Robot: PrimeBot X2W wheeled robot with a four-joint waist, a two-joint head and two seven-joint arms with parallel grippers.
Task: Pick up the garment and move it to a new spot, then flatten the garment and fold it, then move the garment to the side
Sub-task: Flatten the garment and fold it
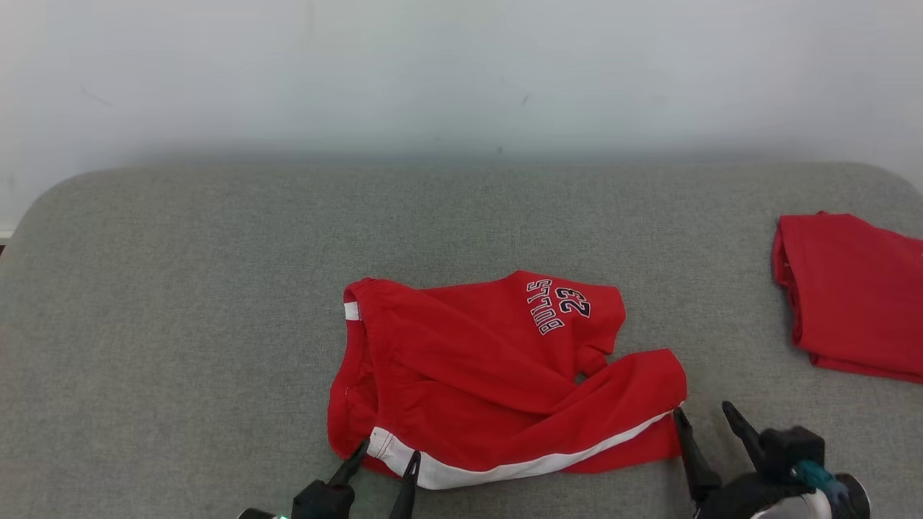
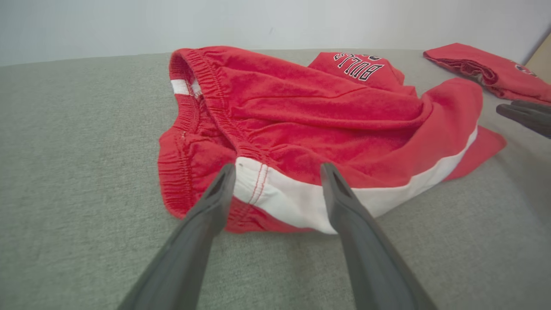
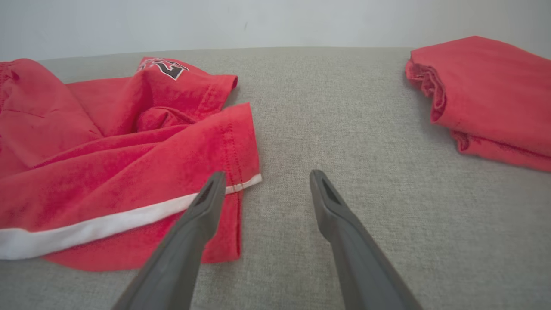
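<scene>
As the crumpled red shorts (image 1: 490, 382) lie rumpled just below the middle of the grey fabric-covered counter (image 1: 180, 324), you can see they are far from flat: one leg is twisted across the other, with deep folds running through the cloth. The gathered elastic waistband (image 1: 360, 303) sits at the 9 o'clock side, and the black-and-white "BULLS 23" lettering (image 1: 559, 306) is up at 1 o'clock, reading sideways from the head view. A broad white side stripe (image 1: 519, 468) sweeps along the near edge, from 7 o'clock round to 4 o'clock.

Down at 7 o'clock of the shorts, the left claw (image 1: 389, 450) has its two dark fingers spread wide, the tips straddling the waistband end of that stripe. From its wrist view (image 2: 277, 172) nothing is pinched between them. Whether the tips touch the cloth, I can't tell.

Over at 4 o'clock, the right claw (image 1: 703, 411) is spread wide too and holding nothing. Its wrist view (image 3: 267, 174) shows one fingertip at the leg hem where the stripe ends, the other over bare counter.

Out at 3 o'clock, well apart, a second red garment, neatly folded (image 1: 854, 295), rests by the counter's edge. Beyond, at 12 o'clock, stands a plain pale wall (image 1: 433, 72).
</scene>
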